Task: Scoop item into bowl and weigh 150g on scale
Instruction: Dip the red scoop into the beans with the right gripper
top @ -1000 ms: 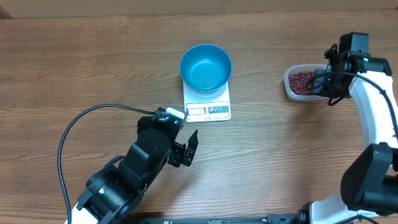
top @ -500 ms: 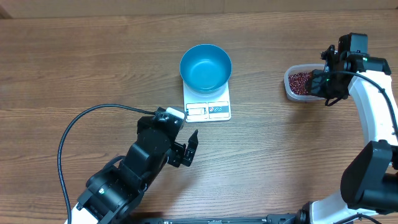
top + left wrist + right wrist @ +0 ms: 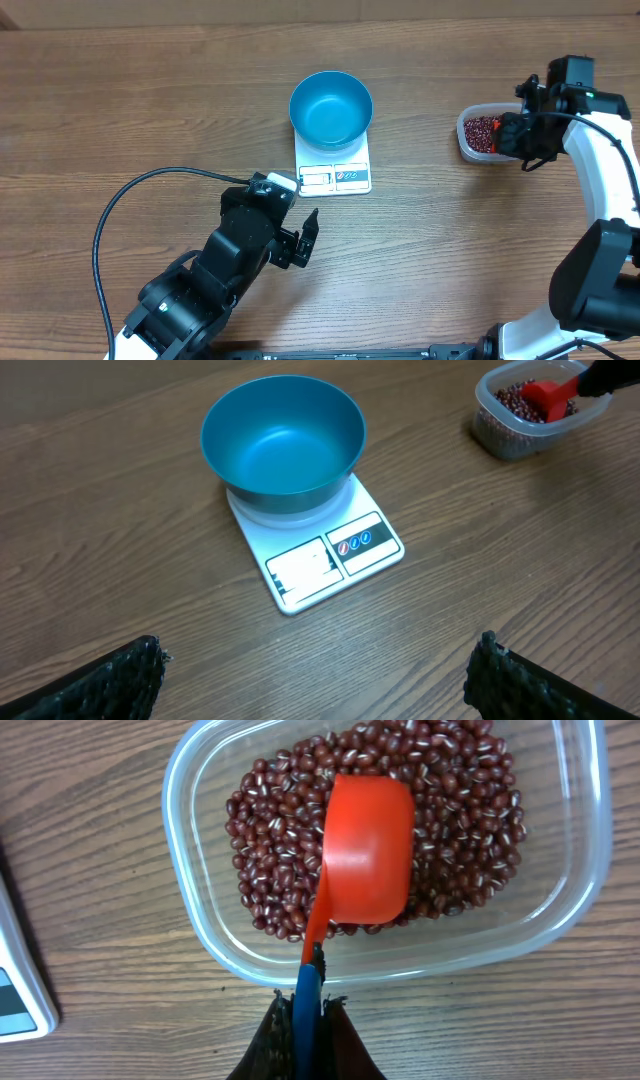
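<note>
Right wrist view: right gripper (image 3: 305, 1015) pinches the red scoop (image 3: 365, 840) in the beans (image 3: 270, 830); any tilt toward the well-apart bowl (image 3: 331, 108) risks spills. Left gripper (image 3: 303, 240) spread.

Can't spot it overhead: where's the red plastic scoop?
Right wrist view: the red plastic scoop lies on the red-brown beans in the clear plastic tub, right of the white scale, handle in the right gripper.

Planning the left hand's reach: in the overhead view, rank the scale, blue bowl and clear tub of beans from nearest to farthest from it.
From the left hand:
1. scale, just ahead of it.
2. blue bowl, on the scale's far end.
3. clear tub, far off to the right.
</note>
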You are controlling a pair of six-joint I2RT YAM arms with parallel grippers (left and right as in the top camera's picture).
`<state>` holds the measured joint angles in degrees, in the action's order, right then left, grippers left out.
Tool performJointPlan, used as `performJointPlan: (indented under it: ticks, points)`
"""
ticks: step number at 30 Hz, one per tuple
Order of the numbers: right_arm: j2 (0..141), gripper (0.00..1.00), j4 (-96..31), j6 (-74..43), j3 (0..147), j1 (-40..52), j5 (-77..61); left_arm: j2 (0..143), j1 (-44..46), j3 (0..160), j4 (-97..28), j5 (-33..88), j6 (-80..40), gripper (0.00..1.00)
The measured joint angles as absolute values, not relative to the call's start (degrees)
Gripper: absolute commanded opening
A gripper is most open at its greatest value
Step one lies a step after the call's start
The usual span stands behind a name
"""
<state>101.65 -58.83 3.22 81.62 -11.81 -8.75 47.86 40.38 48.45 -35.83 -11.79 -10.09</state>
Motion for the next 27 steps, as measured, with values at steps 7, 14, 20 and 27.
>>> performJointPlan:
  ticks: [7, 14, 20, 27]
  points:
    - [101.8, 0.04, -59.1, 3.2, 81.6, -16.7, -13.6, 47.9, 40.4, 48.4, -35.8, -11.8, -10.1, 0.99]
    - [102.1, 0.04, -59.1, 3.2, 81.2, -19.5, -17.6, 47.9, 40.4, 48.4, -35.8, -11.8, -10.1, 0.99]
    - [102.1, 0.04, -56.2, 3.2, 78.3, -19.9, -20.0, 47.9, 40.4, 48.4, -35.8, -11.8, -10.1, 0.99]
    - [102.1, 0.04, -55.8, 3.2, 76.3, -19.9, -21.6, 47.9, 40.4, 48.4, -35.8, -11.8, -10.1, 0.99]
